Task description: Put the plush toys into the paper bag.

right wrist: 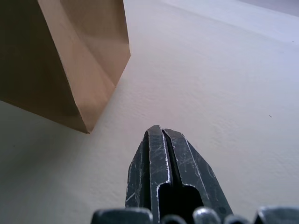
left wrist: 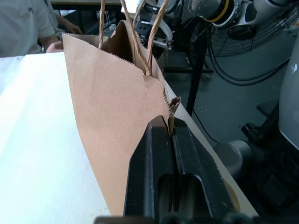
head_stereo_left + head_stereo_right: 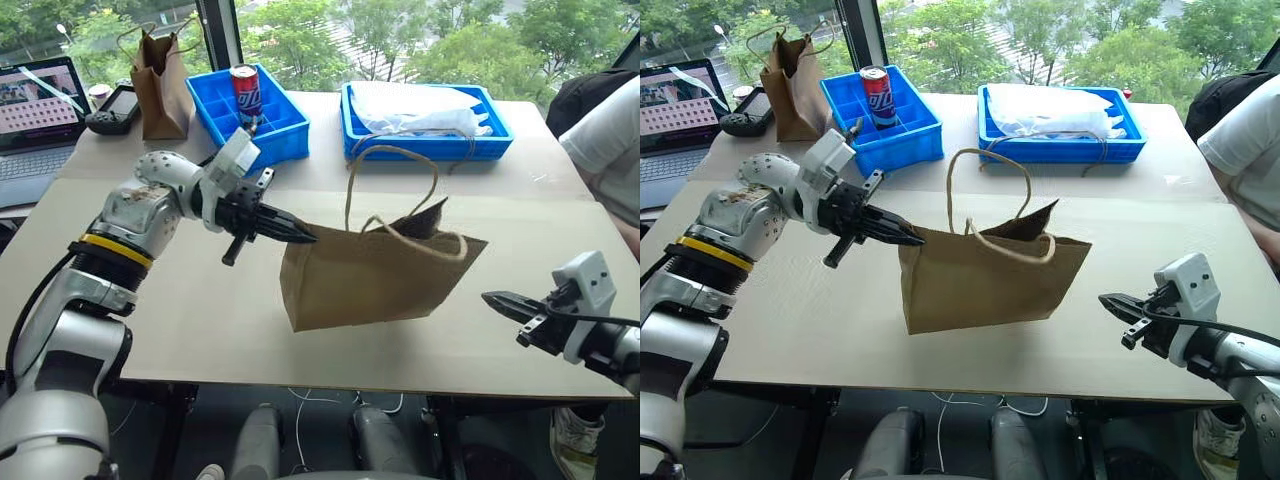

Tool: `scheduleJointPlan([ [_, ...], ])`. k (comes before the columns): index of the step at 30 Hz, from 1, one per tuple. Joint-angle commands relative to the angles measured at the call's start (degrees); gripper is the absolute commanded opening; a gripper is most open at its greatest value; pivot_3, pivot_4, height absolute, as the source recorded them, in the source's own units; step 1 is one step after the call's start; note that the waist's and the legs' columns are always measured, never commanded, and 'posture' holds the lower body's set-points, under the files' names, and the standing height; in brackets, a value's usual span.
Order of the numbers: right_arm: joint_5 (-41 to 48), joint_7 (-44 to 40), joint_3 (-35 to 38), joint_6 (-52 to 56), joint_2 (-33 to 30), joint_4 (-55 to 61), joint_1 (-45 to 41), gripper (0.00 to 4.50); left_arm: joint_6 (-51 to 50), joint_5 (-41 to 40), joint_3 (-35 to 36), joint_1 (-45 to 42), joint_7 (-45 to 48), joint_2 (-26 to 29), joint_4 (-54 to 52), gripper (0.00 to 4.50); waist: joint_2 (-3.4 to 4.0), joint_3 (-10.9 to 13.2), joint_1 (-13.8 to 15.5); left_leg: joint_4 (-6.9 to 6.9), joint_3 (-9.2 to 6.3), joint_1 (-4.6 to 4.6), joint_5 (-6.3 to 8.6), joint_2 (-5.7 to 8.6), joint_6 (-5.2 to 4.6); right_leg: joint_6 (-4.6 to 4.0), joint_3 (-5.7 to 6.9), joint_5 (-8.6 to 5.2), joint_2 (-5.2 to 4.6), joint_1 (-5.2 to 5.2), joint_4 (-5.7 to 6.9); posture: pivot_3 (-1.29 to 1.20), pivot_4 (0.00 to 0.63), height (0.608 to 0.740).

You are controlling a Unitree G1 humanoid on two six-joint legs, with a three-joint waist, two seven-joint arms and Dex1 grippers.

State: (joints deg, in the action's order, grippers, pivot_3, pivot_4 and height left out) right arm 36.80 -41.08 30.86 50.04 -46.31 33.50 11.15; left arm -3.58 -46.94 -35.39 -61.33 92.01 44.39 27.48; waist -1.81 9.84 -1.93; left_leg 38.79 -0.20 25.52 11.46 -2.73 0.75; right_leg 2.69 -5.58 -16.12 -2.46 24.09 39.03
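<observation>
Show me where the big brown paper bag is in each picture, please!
Left eye view: the paper bag stands mid-table, right of the left gripper.
Right eye view: the bag is in the middle.
Left wrist view: the bag rises just beyond that gripper's shut fingers.
Right wrist view: the bag's corner is at upper left.
Shared landmark: the pale table.
</observation>
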Motion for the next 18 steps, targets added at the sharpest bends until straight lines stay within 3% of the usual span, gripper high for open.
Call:
scheduleJointPlan([
  [1, 0.43, 0.27, 3.87, -1.49, -0.3, 2.0, 1.05, 0.0, 10.0, -0.41, -7.5, -3.94, 0.49, -0.3, 6.02, 0.02, 0.0, 0.0, 0.15, 0.01, -0.02, 0.02, 0.0, 0.0, 0.0, 0.0, 0.02, 0.0, 0.0, 0.0, 0.0, 0.0, 0.15, 0.694],
  [5, 0.89, 0.34, 4.56, -1.04, -0.47, 2.44, 1.42, 0.0, 14.65, -0.45, -10.41, -5.79, 0.49, -1.87, 12.29, 0.02, 0.0, 0.0, 0.35, 0.05, -0.01, 0.04, 0.0, 0.02, 0.0, 0.01, 0.01, 0.0, -0.01, -0.01, -0.03, 0.0, 0.15, 0.694],
  [12, 0.73, -0.19, 3.54, -0.91, -1.69, 1.22, 0.9, 0.0, 23.1, 6.41, -10.97, -8.97, 0.49, -5.46, 24.93, 0.02, 0.0, 0.0, 0.66, 0.07, 0.0, 0.03, 0.0, 0.03, 0.0, 0.01, 0.0, -0.01, -0.01, -0.04, -0.04, 0.0, 0.15, 0.694],
  [18, 0.04, -0.84, 1.88, -1.85, -2.39, -0.5, 0.33, 0.0, 26.7, 5.09, -13.98, -9.87, 0.49, -4.22, 22.84, 0.02, 0.0, 0.0, 0.64, 0.07, -0.01, 0.02, 0.0, 0.03, 0.0, 0.01, 0.0, -0.01, -0.01, -0.06, -0.03, 0.0, 0.15, 0.694],
])
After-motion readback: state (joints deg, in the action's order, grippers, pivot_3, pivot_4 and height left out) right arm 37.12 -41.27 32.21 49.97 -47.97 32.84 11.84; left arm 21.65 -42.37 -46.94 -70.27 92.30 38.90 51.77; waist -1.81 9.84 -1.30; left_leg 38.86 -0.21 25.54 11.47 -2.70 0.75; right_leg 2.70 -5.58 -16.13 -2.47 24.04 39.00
